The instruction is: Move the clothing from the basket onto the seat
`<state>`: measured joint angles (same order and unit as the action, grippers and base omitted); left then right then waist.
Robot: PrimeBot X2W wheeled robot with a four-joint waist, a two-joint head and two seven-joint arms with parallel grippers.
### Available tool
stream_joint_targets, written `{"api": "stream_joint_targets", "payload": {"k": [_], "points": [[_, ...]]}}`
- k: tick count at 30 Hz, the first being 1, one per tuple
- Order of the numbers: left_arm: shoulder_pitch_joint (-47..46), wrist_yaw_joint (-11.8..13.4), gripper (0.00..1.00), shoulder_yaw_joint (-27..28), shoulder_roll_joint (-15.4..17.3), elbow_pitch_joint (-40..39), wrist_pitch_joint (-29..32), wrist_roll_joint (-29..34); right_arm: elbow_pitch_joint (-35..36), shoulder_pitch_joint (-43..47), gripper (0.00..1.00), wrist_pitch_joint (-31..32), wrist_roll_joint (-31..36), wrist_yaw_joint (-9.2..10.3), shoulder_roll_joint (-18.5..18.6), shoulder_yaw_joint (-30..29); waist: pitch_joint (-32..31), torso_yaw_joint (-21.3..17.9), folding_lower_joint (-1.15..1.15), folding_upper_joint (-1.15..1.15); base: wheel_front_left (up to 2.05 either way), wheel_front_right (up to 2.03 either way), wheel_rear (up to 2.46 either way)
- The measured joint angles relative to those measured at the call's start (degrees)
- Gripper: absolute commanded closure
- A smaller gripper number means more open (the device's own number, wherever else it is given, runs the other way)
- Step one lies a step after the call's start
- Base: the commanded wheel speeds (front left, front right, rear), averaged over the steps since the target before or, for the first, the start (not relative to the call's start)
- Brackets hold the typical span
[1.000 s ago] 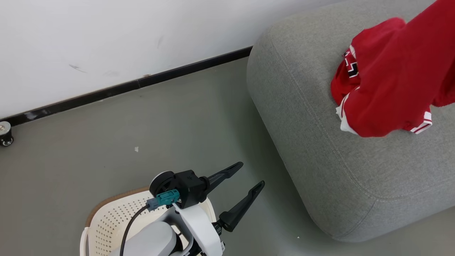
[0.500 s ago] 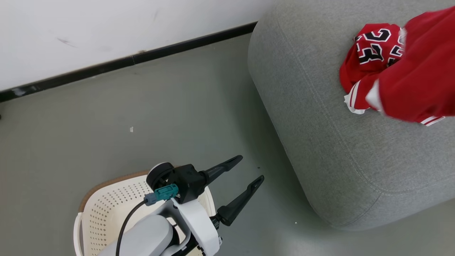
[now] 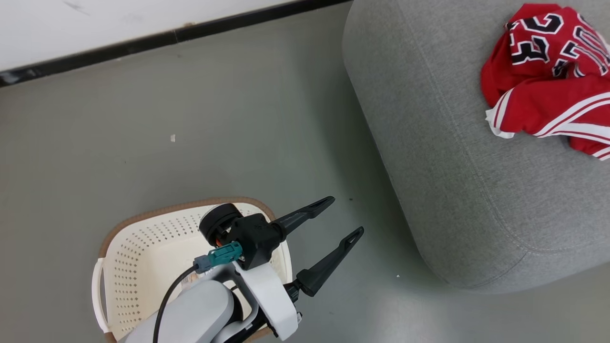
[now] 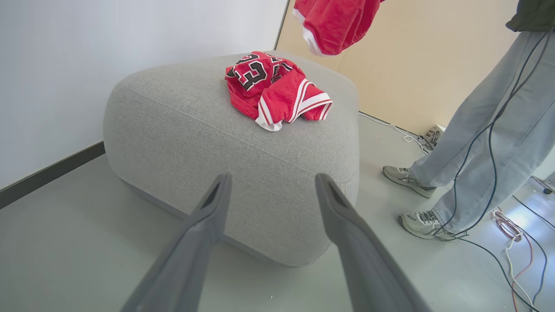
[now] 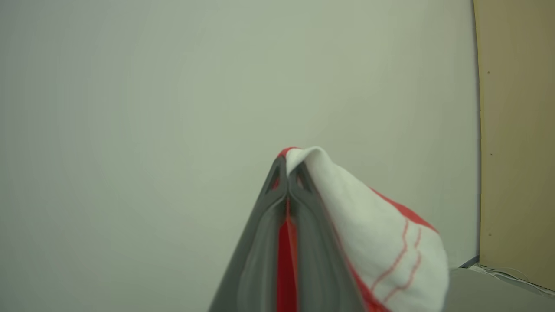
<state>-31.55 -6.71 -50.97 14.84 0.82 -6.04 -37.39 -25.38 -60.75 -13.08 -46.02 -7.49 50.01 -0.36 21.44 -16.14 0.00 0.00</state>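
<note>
**Head view**
- Left arm: it is rising from the bottom edge over the basket (image 3: 143, 216), its pale forearm and black wrist slanting toward the seat (image 3: 429, 143).
- Left gripper (image 3: 345, 215): its jaws are standing wide apart and gripping nothing, and its fingers are pointing at the seat's near side, above the floor between the basket and the seat.
- Basket: it is sitting on the floor to the left of the seat, well apart from it.
- Jersey (image 3: 538, 95): it is lying crumpled on top of the seat, toward the right end, with its black-and-white numbers facing up.

**Left wrist view**
- Left gripper (image 4: 273, 177): its two fingers are spreading wide and framing the seat's (image 4: 195, 112) front side.
- Jersey (image 4: 273, 86): it is resting bunched on the seat's top, with its striped trim hanging toward the front.
- Red garment (image 4: 334, 26): it is hanging in the air above the seat, clear of the seat and of the jersey.
- Person (image 4: 490, 130): they are standing to the right of the seat in pale jeans and sneakers, with cables trailing around their feet.

**Right wrist view**
- Right gripper (image 5: 286, 162): its jaws are pressing together, clamping a fold of the red garment (image 5: 381, 242), whose white panel is draping over one finger.
- Right arm: it is holding the gripper up, facing a plain pale wall.
</note>
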Motion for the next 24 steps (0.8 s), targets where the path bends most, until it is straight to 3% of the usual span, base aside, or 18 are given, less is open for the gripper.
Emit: {"api": "stream_joint_targets", "payload": {"k": [3,9,24], "points": [[0.0,0.0,0.00,0.0,0.2,-0.4,0.5,0.1,-1.9,0.1,1.00,-0.1,1.6,0.00,-0.4,0.4,1.4,0.3,0.00,0.00,0.00,0.00,0.00],[-0.9,0.0,0.00,0.0,1.5,-1.1,1.0,0.2,-5.8,2.4,1.00,-0.1,3.2,0.00,-5.1,2.4,4.0,0.7,0.00,0.00,0.00,0.00,0.00],[-4.5,0.0,0.00,0.6,2.0,-1.8,1.9,0.7,-12.9,5.3,1.00,5.2,6.8,-0.01,-8.8,11.1,8.6,1.5,0.00,0.00,0.00,0.00,0.00]]}}
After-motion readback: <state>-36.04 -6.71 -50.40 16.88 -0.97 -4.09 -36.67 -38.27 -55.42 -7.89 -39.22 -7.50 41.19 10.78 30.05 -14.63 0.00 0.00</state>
